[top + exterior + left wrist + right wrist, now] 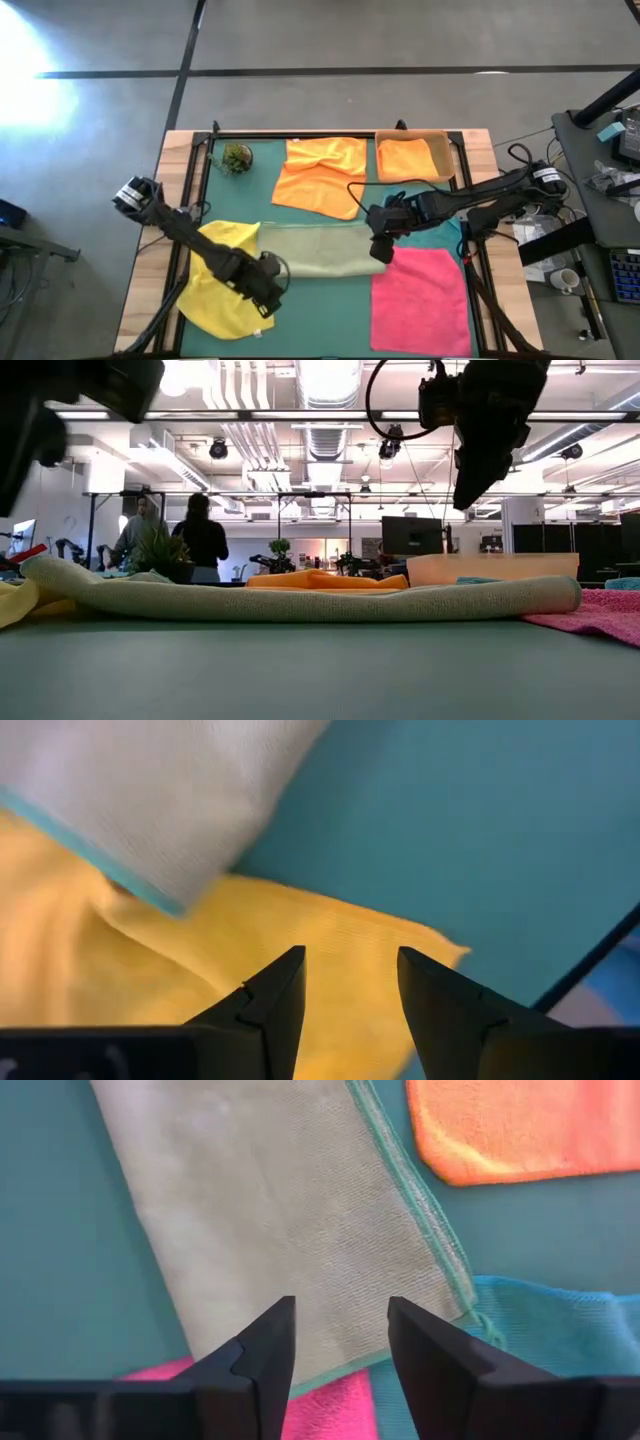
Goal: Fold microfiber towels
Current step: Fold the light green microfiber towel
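Note:
The olive green towel (318,250) lies folded into a long band on the green mat, its left end over the yellow towel (222,280) and its right end over the pink towel (420,300). It also shows in the low view (300,600) and in the right wrist view (270,1220). My left gripper (268,296) is open above the yellow towel (300,950). My right gripper (380,250) is open above the olive towel's right end. An orange towel (322,175) lies at the far side. A second orange towel (405,158) lies in the tray. The teal towel (560,1330) lies mostly under my right arm.
A tan tray (440,140) stands at the far right of the mat. A small green plant ball (237,158) sits at the far left. Black frame bars run along the mat's edges. People stand in the room beyond the table (200,540).

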